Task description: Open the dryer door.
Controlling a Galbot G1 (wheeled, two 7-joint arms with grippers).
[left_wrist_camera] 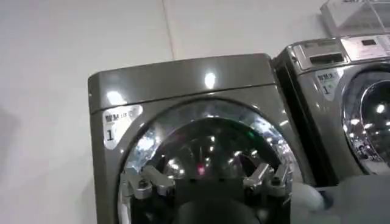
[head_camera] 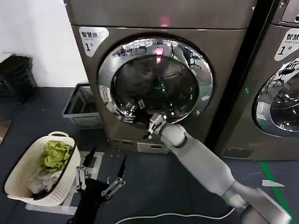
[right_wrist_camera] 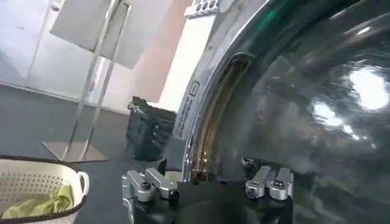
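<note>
From my remote station, far left on the dark floor sits a cream laundry basket [head_camera: 28,179] holding green cloth [head_camera: 57,155]. Just beside it my left hand [head_camera: 96,179] hangs low, well apart from the machines, its fingers spread and holding nothing. Behind, a grey crate [head_camera: 80,106] stands against the bronze-grey dryer [head_camera: 163,21]. The dryer door [head_camera: 156,84], chrome rim around dark bulging glass, sits flat against the machine's front, closed. My right arm [head_camera: 205,163] reaches up from the lower right, and my right hand [head_camera: 152,125] is at the door's lower rim; its fingers [right_wrist_camera: 149,184] stand apart, gripping nothing, close to the chrome edge. At far right stands a second machine [head_camera: 275,88] with its own round door.
</note>
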